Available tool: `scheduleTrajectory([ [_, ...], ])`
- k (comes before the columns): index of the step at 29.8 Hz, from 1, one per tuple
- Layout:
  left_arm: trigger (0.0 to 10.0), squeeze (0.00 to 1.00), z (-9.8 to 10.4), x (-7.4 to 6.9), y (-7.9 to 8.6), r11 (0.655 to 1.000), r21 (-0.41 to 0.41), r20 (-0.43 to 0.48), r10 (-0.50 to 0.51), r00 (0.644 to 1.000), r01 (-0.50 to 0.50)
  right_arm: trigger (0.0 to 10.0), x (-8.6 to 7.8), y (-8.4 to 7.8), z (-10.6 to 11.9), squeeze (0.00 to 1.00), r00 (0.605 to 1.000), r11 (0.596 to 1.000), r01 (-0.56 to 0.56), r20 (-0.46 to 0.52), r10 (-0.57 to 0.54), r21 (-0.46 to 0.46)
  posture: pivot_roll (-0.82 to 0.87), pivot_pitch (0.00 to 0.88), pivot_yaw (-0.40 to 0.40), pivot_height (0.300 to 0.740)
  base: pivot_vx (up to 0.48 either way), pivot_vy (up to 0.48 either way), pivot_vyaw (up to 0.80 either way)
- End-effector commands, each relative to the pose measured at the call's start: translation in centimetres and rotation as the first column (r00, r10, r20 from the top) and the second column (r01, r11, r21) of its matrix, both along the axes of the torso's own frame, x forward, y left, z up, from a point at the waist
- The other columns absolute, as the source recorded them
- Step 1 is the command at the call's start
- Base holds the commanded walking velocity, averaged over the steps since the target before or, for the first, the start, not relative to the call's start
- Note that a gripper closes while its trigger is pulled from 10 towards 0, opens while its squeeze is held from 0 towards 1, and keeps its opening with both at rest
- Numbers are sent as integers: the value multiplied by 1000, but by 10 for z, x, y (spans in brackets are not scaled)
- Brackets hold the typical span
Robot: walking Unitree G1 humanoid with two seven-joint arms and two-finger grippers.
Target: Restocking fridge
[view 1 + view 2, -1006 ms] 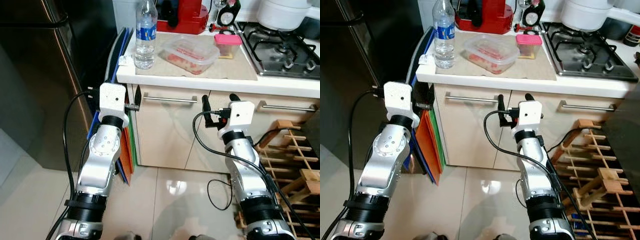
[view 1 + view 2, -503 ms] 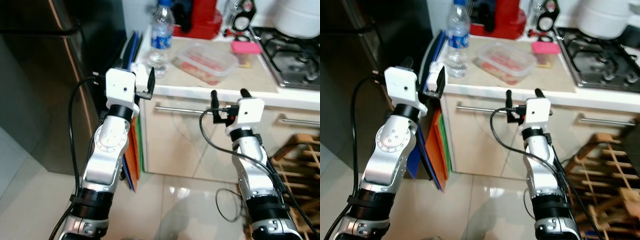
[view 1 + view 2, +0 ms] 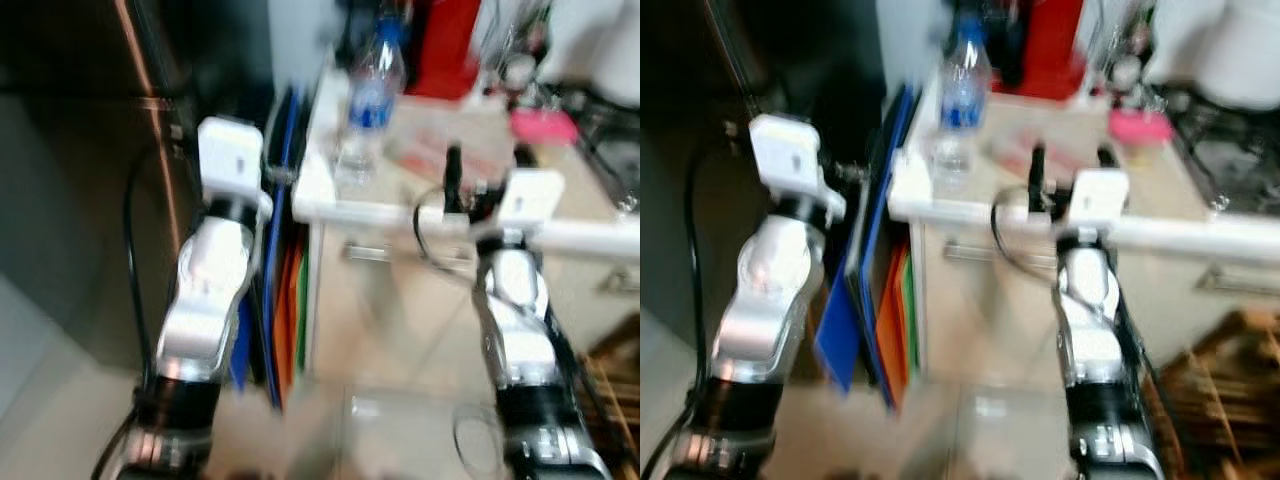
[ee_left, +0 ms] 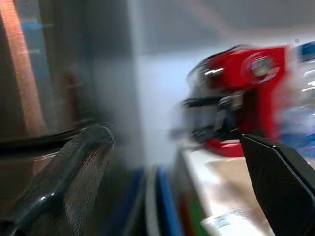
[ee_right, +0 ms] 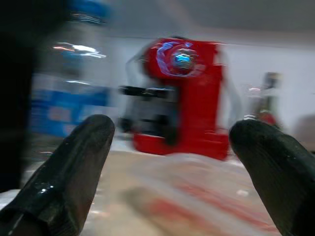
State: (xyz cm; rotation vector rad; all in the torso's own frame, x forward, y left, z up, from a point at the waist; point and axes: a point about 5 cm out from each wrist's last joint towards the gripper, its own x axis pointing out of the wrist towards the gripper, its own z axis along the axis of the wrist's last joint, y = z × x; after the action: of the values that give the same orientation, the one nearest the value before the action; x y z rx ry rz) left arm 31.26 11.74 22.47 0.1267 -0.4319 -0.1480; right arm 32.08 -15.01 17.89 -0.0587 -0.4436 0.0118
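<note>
The views are blurred by motion. A clear water bottle [image 3: 368,105] with a blue label stands at the white counter's [image 3: 330,195] near left corner. Beside it lies a clear lidded container [image 3: 440,140] of red food. The dark fridge [image 3: 80,160] stands to the left of the counter. My left gripper [image 4: 172,140] is open and empty, held up between fridge and counter, facing a red coffee machine [image 4: 241,93]. My right gripper [image 3: 485,162] is open and empty at the counter's front edge, looking over the container [image 5: 187,196] with the bottle [image 5: 64,98] off to one side.
Blue, orange and green folders [image 3: 285,300] stand in the gap between fridge and cabinet. A pink-lidded box [image 3: 543,125] and a gas hob [image 3: 1230,160] lie further right on the counter. A wooden rack [image 3: 1230,350] stands low on the right.
Both grippers have risen from just above counter-top level to well above it. The whole picture has shifted and blurred, so the camera is moving; the counter looks nearer.
</note>
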Motion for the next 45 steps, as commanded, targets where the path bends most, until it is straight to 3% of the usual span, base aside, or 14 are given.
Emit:
scheduleTrajectory([
  [1,10000,0,7,6,-8,999,9,-33,-42,999,43,10000,-2,-10,2,0,1000,1000,27,-3,-27,4,-17,12,8,740,0,0,0],
  [8,10000,0,27,23,-8,985,-8,-102,-171,980,171,10000,-1,-10,0,0,999,998,44,-21,-44,34,-14,13,24,740,0,0,0],
  [12,10000,0,50,34,-17,951,-12,-143,-308,940,310,10000,-6,-13,-14,0,996,998,50,-77,-47,31,-2,14,29,740,0,0,0],
  [16,10000,0,54,36,-18,944,-15,-151,-329,932,331,10000,-8,-13,-16,0,995,998,50,-88,-48,29,-2,14,29,740,0,0,0],
  [19,10000,0,74,41,-23,904,50,-169,-412,896,425,10000,-23,-20,-41,0,984,998,63,-165,-61,2,-14,45,77,740,0,0,0],
  [20,10000,0,74,41,-23,904,50,-169,-412,896,425,10000,-23,-20,-41,0,984,998,63,-165,-61,2,-14,45,77,740,0,0,0],
  [22,10000,0,94,49,-20,892,100,-165,-422,891,441,10000,-41,-22,-64,0,969,997,82,-233,-81,-6,-20,51,99,740,0,0,0],
  [30,10000,0,125,66,-8,881,103,-154,-444,883,461,10000,-55,-15,-77,0,959,996,91,-271,-85,6,-27,71,139,740,0,0,0],
  [34,10000,0,125,71,-11,838,39,-177,-530,829,544,10000,-59,-11,-79,0,957,996,88,-281,-78,22,-32,81,146,740,0,0,0],
  [36,10000,0,123,73,-10,836,20,-183,-537,824,549,10000,-60,-10,-79,0,957,996,85,-280,-75,24,-41,91,153,740,0,0,0],
  [37,10000,0,120,77,-10,825,-49,-191,-561,805,563,10000,-63,-8,-79,0,958,996,80,-278,-70,25,-50,97,157,740,0,0,0],
  [42,10000,0,115,83,-11,805,-153,-192,-594,782,574,10000,-66,-9,-79,0,957,997,80,-282,-70,23,-66,106,159,740,0,0,0],
  [43,10000,0,110,88,-13,786,-232,-180,-614,769,573,10000,-67,-10,-80,0,954,996,83,-290,-73,21,-76,108,155,740,0,0,0],
  [45,10000,0,109,89,-13,779,-260,-173,-618,767,570,10000,-68,-10,-81,0,954,996,82,-292,-73,19,-81,110,154,740,0,0,0],
])
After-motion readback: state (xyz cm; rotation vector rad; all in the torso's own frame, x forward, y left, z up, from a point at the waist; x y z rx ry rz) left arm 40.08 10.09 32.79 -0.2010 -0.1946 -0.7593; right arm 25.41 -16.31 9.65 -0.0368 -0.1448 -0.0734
